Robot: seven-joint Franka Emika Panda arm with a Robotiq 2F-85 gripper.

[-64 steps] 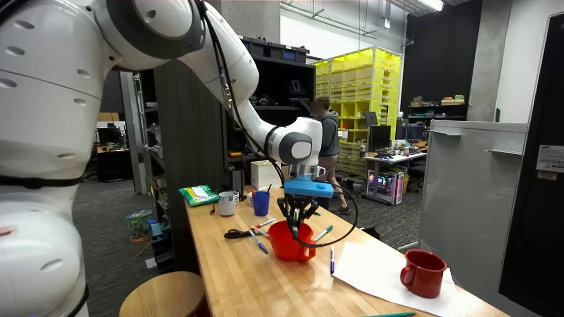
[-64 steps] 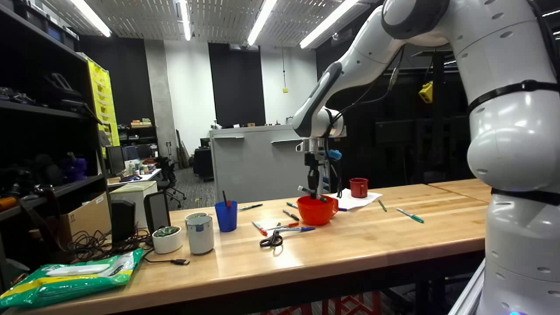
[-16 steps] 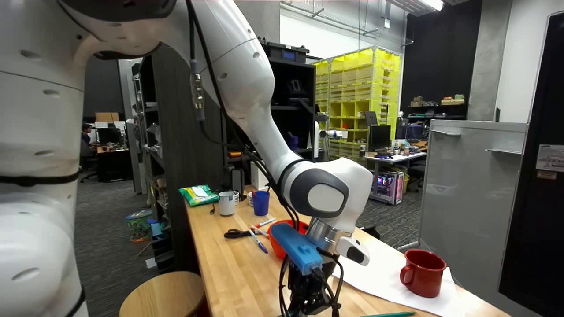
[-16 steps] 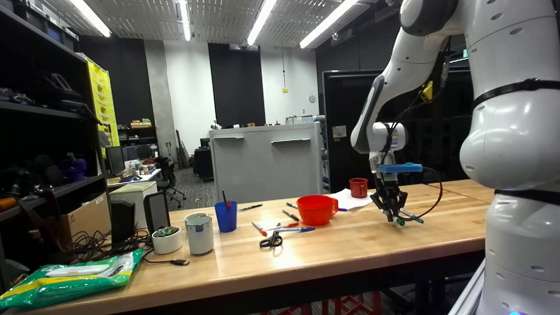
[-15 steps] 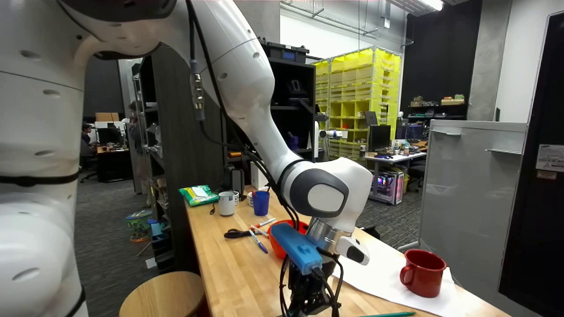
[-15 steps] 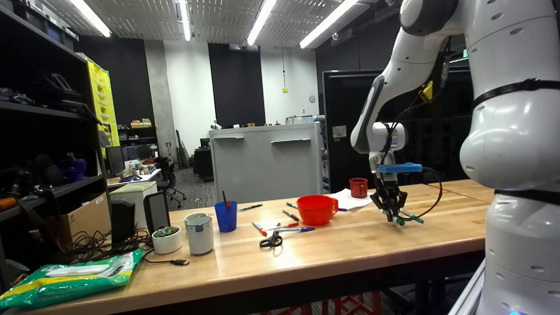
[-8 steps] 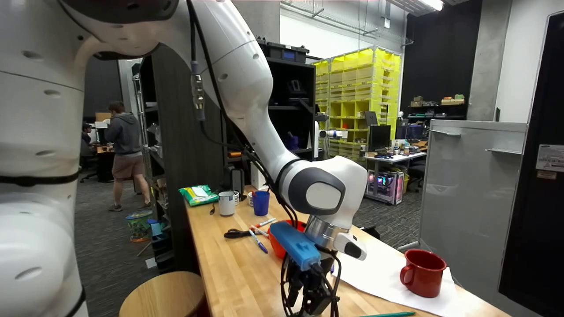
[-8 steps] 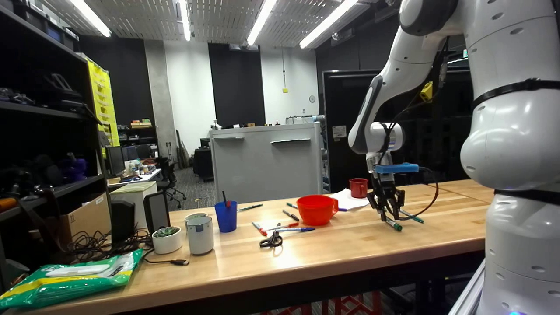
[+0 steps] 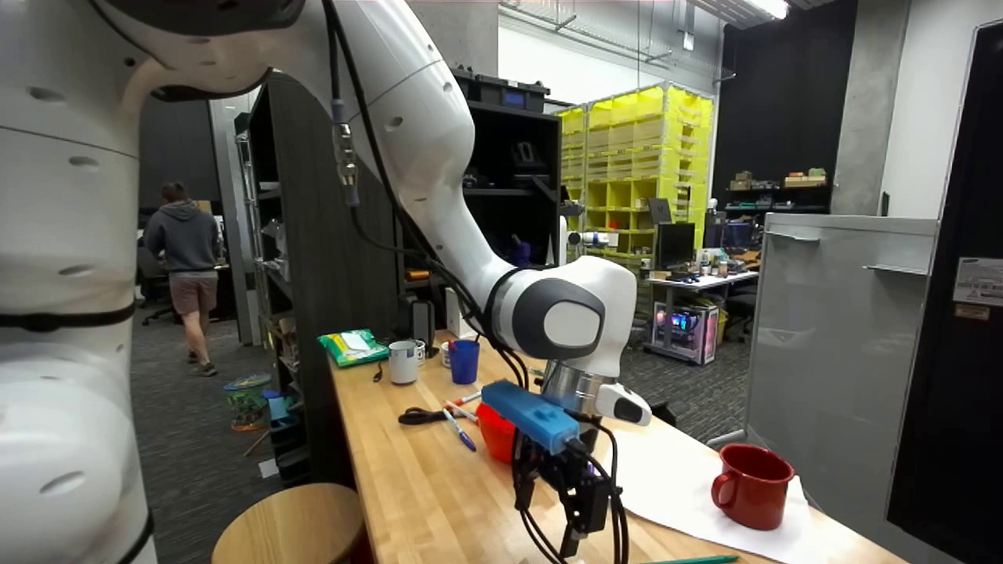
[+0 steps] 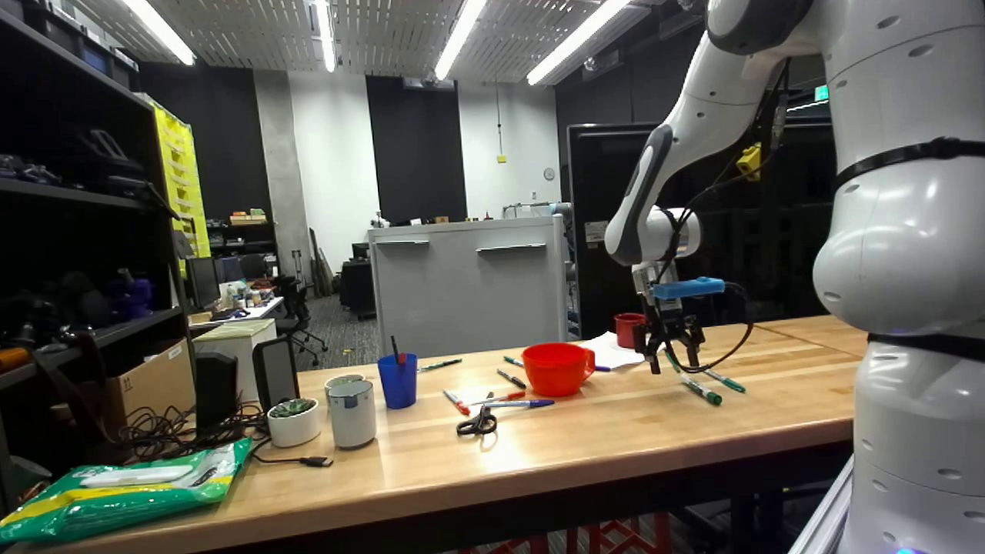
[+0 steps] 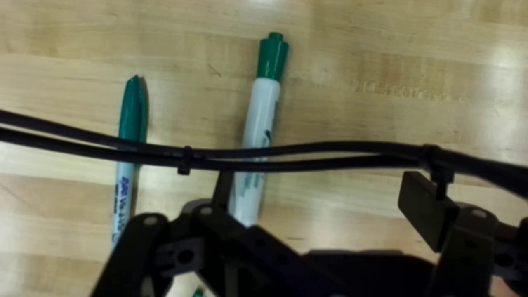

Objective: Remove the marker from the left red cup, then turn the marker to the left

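The marker [image 11: 262, 109] is lying flat on the tabletop [image 10: 600, 427], well apart from the left red cup [image 10: 559, 371]. In the wrist view its long axis is running up the view with a slight lean to the right, its green cap [image 11: 273, 60] pointing toward the top; its other end is hiding behind the jaws. In an exterior view the cap is pointing right and toward the near edge [image 10: 692, 454], and a strip of tabletop is separating the two. The jaws are standing wide apart, one overlapping the marker's body in the wrist view, the other hanging well to the right; I cannot tell whether they are touching it.

A slimmer green-capped pen [image 11: 131, 111] is lying near, to the left and almost parallel, leaving a lane of tabletop between them; a broader stretch is opening to the marker's right and beyond its cap. Farther out, the cup is standing upright with its handle facing the marker's side, and a dark red mug [image 9: 752, 493] is resting on a white sheet [image 9: 666, 474].
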